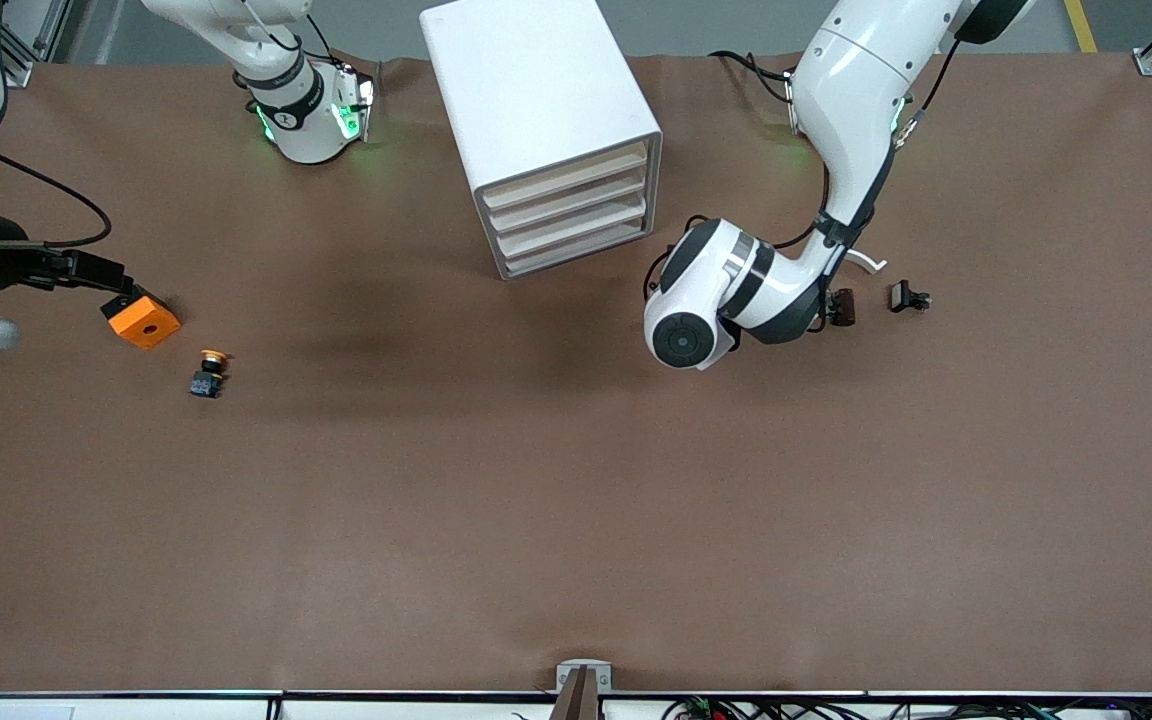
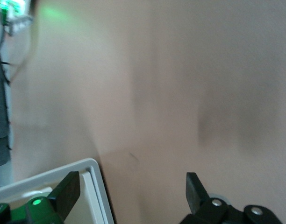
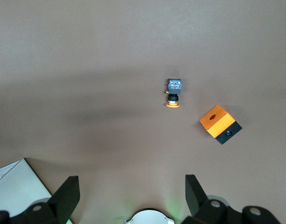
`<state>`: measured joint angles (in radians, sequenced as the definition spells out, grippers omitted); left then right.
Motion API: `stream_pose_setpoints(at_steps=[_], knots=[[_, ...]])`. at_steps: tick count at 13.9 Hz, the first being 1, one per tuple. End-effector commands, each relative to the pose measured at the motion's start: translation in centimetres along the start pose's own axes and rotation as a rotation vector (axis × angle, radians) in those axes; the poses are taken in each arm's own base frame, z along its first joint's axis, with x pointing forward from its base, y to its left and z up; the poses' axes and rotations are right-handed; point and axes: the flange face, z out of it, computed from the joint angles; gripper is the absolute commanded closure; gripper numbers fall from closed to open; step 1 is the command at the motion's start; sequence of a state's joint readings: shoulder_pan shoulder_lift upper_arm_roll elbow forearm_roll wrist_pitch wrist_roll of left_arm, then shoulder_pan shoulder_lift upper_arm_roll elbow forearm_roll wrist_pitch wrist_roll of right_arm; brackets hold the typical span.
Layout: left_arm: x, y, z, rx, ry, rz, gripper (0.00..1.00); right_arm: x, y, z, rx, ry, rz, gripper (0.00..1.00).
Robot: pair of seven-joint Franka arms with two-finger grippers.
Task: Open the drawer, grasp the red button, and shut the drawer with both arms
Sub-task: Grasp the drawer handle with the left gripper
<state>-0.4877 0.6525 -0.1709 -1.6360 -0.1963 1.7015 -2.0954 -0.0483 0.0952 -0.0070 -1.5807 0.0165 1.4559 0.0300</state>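
Note:
The white cabinet [image 1: 536,110] stands near the robots' side, between the two arms. Its four beige drawer fronts [image 1: 571,215] are all shut. The button is in view. My left arm's wrist [image 1: 716,300] hangs low beside the drawer fronts, toward the left arm's end, and hides its hand. In the left wrist view the left gripper [image 2: 132,179] is open and holds nothing, with a white cabinet corner [image 2: 89,186] by one finger. My right gripper [image 3: 131,184] is open and empty, high over the table near its own base [image 3: 150,218].
An orange cube [image 1: 143,322] and an orange-yellow capped button [image 1: 208,372] lie toward the right arm's end. My right gripper [image 1: 56,268] reaches in at that end, high above the table. A small black part [image 1: 908,297] lies toward the left arm's end.

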Motion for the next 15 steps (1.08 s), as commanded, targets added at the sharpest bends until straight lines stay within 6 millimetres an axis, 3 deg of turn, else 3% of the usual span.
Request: stream_pose_setpoints(at_steps=[1, 4, 7, 11, 15], knots=[[1.2, 0.6, -0.9, 0.030, -0.035, -0.009, 0.00, 0.0, -0.8, -0.1, 0.000, -0.010, 0.007, 0.00], [0.5, 0.8, -1.5, 0.028, -0.060, -0.007, 0.00, -0.1, -1.0, 0.2, -0.001, -0.018, 0.033, 0.00], [-1.2, 0.2, -2.8, 0.075, -0.197, -0.008, 0.00, -0.1, -1.0, 0.1, 0.000, -0.017, 0.033, 0.00], [-2.8, -0.6, -2.9, 0.136, -0.296, -0.004, 0.00, -0.1, -0.7, 0.2, 0.001, -0.018, 0.028, 0.00], [-3.7, -0.6, -2.1, 0.190, -0.423, 0.133, 0.00, -0.1, -0.5, 0.2, 0.001, -0.018, 0.028, 0.00]])
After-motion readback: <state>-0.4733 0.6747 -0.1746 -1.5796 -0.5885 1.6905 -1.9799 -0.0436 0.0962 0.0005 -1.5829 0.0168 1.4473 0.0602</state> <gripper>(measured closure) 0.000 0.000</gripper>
